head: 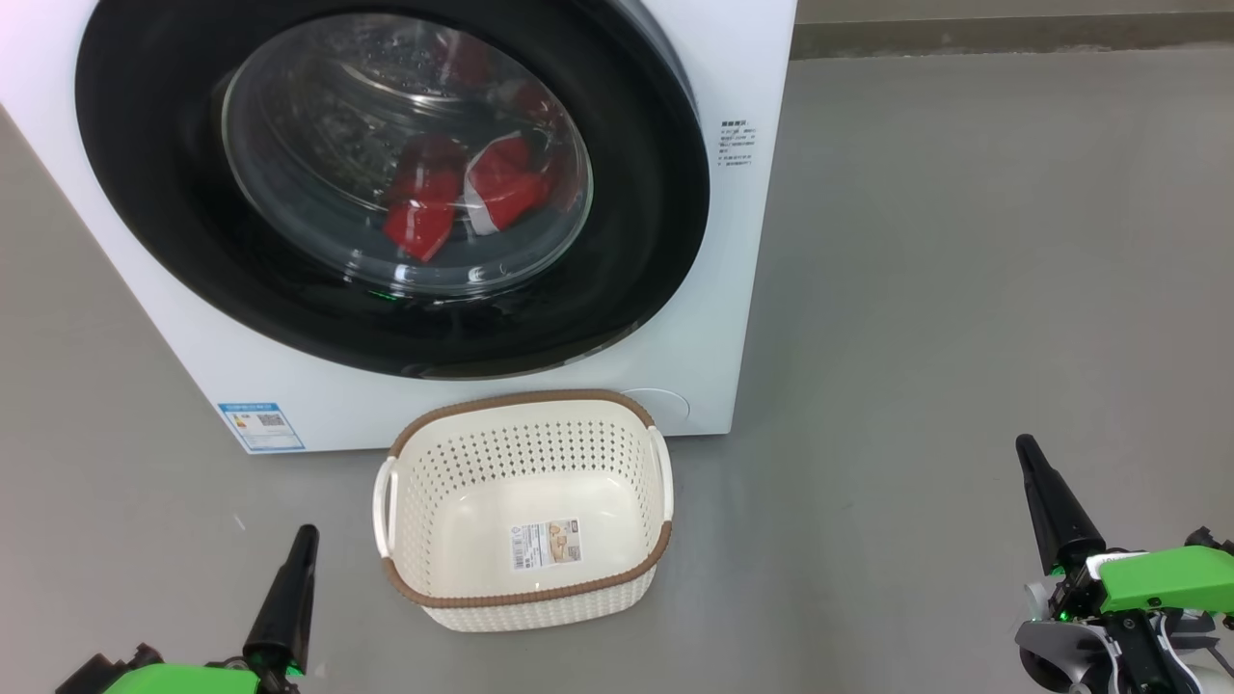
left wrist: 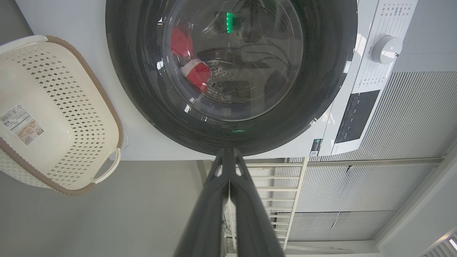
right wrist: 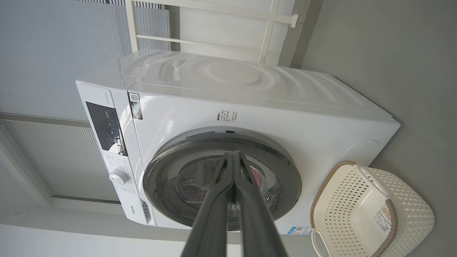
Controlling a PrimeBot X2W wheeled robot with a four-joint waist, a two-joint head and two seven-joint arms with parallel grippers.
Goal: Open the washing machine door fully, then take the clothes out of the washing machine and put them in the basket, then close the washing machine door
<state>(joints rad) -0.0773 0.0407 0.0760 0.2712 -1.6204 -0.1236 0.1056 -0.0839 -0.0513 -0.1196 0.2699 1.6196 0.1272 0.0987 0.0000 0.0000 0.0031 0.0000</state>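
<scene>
The washing machine door [head: 154, 173] is shut on the washing machine [head: 742, 289], with the red clothes [head: 453, 193] behind its glass. The left gripper [head: 307, 535] and right gripper [head: 1024, 443] hang low with fingers pressed together, well apart from it. Closed tips may slide off the glossy rim, and the swinging door could clip the basket [head: 521, 397] just below

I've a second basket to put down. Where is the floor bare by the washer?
Widest: the grey floor right of the washer and basket, up to the right gripper. A narrower strip: left of the basket, between washer and left gripper. Crowded: below the door, where the basket sits.
</scene>
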